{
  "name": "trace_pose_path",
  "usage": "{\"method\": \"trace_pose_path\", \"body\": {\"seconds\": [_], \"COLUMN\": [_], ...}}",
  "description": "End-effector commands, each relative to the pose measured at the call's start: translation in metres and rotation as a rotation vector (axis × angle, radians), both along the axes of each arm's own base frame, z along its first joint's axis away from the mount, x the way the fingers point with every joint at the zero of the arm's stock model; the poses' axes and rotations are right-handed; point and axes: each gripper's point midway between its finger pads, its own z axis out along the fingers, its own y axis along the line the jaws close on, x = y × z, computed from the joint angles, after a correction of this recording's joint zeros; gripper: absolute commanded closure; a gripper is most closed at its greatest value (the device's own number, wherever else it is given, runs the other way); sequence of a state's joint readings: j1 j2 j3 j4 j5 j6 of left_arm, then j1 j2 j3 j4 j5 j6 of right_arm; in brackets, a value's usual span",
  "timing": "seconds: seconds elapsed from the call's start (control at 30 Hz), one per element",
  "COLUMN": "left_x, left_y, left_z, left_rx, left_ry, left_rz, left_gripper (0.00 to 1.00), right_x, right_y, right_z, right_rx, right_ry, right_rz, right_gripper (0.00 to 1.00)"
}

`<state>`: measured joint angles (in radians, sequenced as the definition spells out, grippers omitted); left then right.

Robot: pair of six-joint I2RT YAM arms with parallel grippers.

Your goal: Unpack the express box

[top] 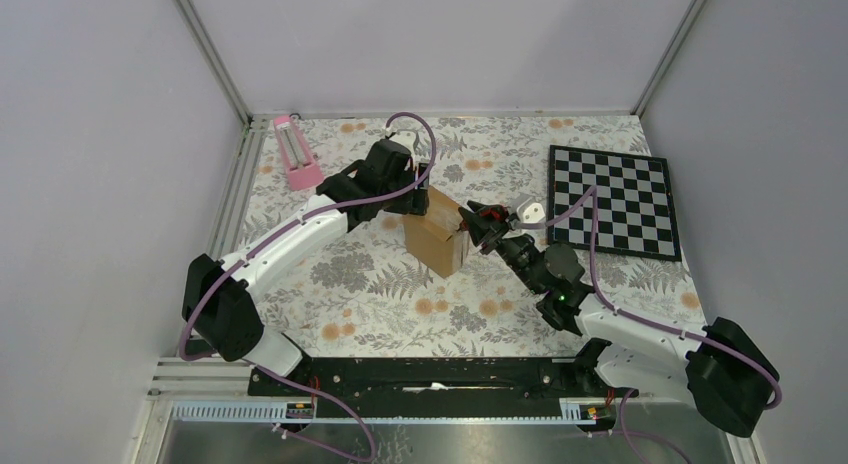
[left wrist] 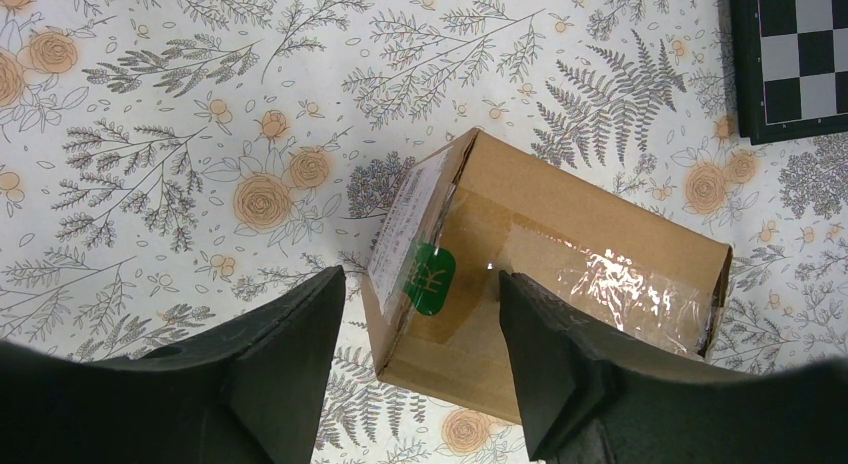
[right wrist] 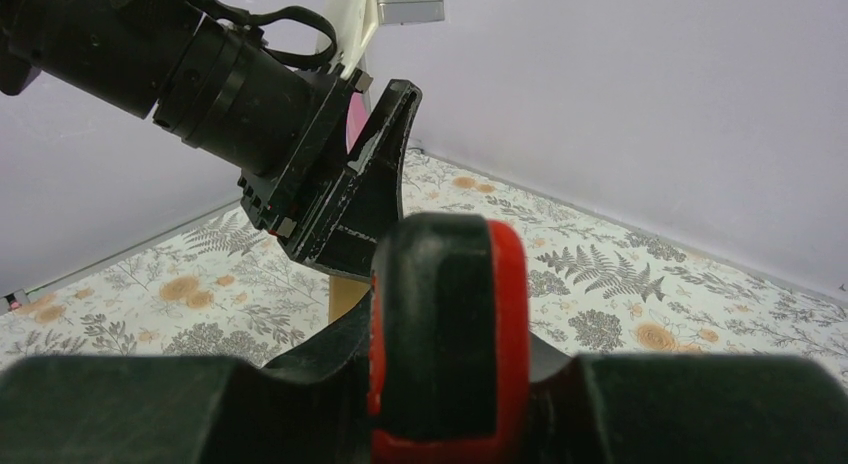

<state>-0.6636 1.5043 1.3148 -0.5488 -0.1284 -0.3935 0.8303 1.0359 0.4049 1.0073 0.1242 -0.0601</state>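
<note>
The express box (top: 438, 241) is a small brown carton in the middle of the floral table. In the left wrist view the express box (left wrist: 570, 274) shows a white label (left wrist: 403, 229), a green sticker and clear tape along its top. My left gripper (left wrist: 420, 284) hangs open over the box's labelled end, one finger outside that end and the other above the taped top. From above, the left gripper (top: 420, 191) sits at the box's far side. My right gripper (top: 488, 229) is shut on a red and black tool (right wrist: 445, 324), whose tip is at the box's right top edge.
A black-and-white chessboard (top: 612, 199) lies at the right, its corner also in the left wrist view (left wrist: 795, 54). A pink metronome-like object (top: 297, 152) stands at the back left by the wall. Grey walls enclose the table on three sides.
</note>
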Motion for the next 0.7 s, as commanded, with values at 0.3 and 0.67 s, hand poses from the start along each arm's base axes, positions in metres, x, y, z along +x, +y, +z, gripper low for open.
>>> {"method": "trace_pose_path", "body": {"seconds": [0.3, 0.67], "left_x": [-0.008, -0.007], "left_y": [0.013, 0.012], "left_z": [-0.02, -0.02], "left_rx": [0.077, 0.075], "left_ry": [0.041, 0.046], "left_rz": [-0.014, -0.017], "left_gripper": [0.36, 0.37], "right_x": [0.002, 0.002], "right_y": [-0.008, -0.011], "right_z": [0.022, 0.031], "right_rx": [0.061, 0.063], "right_ry": [-0.096, -0.116], "right_rz": [-0.05, -0.062], "right_gripper": [1.0, 1.0]}}
